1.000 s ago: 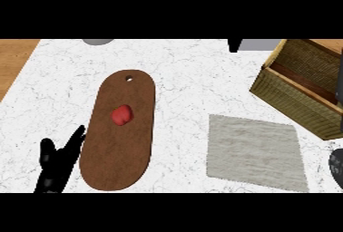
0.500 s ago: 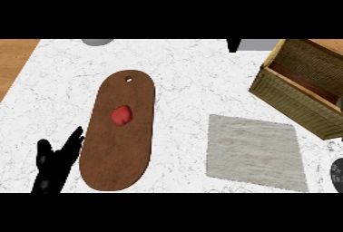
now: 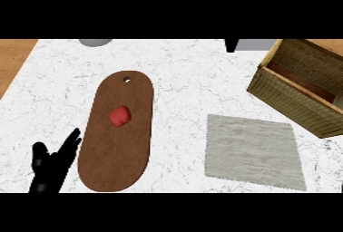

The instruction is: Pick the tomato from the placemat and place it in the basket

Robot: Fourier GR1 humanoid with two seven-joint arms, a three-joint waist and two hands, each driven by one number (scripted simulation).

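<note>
1. Tabletop (image 3: 194,72): white marble with grey veining, filling nearly the whole head view. A strip of brown wood surface (image 3: 13,59) is showing beyond its edge at 10 o'clock.

2. Basket (image 3: 288,97): woven wicker, rectangular, open at the top. It is sitting at 2 o'clock, turned at an angle to the tabletop's edges and running out of view on the right.

3. Brown oval board (image 3: 117,156): long and lying flat. It is stretching from about 11 o'clock down to 7 o'clock, left of centre, with a small hole near its far end.

4. Grey cloth mat (image 3: 251,154): squarish and lying flat at 4 to 5 o'clock, just below the basket and well apart from the board.

5. Left hand (image 3: 48,167): black, coming in at 7 to 8 o'clock just beside the board's lower left edge. Its fingers are pointing up and to the right, spread open and holding nothing.

6. Tomato (image 3: 120,116): red, resting on the board's upper middle, well apart from the hand and from the basket.

7. Grey rounded object (image 3: 95,42): showing only partly at 11 o'clock on the far edge; what it is cannot be told.

8. Dark object (image 3: 232,44): showing only partly at 1 o'clock on the far edge.
</note>
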